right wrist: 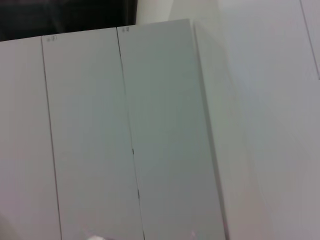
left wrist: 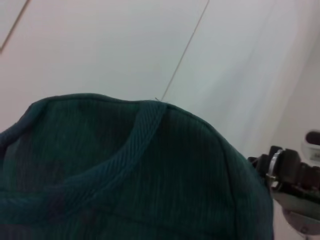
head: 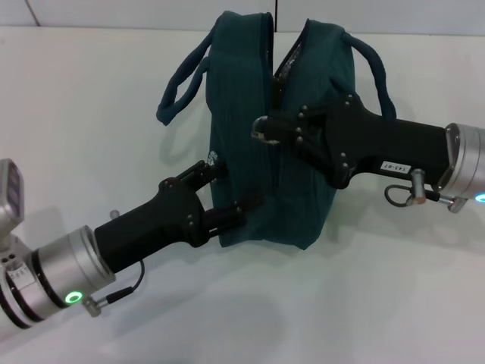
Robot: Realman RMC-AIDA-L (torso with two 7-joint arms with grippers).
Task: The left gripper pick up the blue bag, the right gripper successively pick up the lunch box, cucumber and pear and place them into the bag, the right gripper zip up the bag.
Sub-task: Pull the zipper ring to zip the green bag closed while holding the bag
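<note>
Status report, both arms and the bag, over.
Left gripper clamped on dark teal-blue fabric bag, lower front edge. Right gripper at metal ring zipper pull, zip partly open. Nothing in the way.

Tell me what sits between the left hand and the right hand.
In the head view, only the blue bag lies between the left hand and the right hand.

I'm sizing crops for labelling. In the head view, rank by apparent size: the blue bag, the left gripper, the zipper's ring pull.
1. blue bag
2. left gripper, nearer the camera, so flattered
3. ring pull, at the right gripper
</note>
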